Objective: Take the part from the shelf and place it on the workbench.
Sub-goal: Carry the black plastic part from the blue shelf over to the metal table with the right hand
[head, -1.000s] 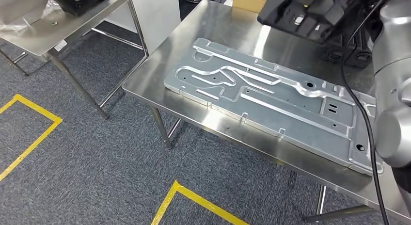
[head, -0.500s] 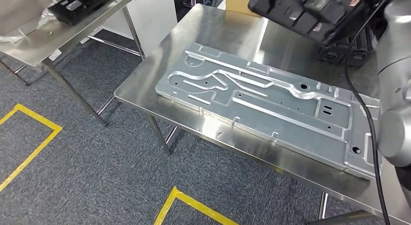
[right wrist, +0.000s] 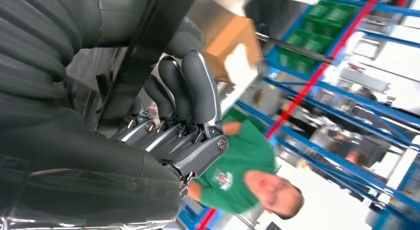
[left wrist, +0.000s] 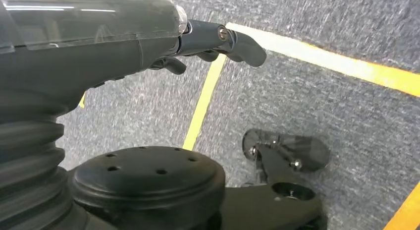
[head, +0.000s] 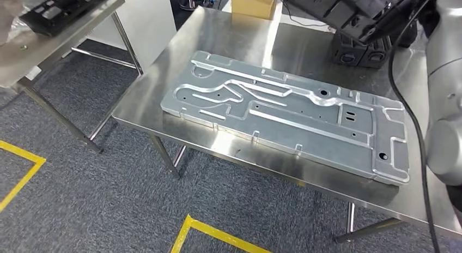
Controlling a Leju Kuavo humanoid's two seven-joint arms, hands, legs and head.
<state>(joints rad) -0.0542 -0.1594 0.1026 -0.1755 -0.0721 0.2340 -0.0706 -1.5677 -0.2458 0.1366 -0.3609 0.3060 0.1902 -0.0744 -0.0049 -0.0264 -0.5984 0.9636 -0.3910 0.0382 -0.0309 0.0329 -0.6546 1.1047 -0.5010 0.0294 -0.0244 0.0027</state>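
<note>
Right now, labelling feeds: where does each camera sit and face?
Head view: high on the body, down at the workbench and metal plate; right arm at right edge.
Left wrist: behind the left hand, facing carpet.
Right wrist: behind the right hand gripping the black part.
Shared: head and right wrist views show the black part.

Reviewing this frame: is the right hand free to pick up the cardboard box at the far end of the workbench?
Probably not. The right hand already grips the black part, held above the workbench, so its fingers are occupied; the cardboard box lies beyond.
</note>
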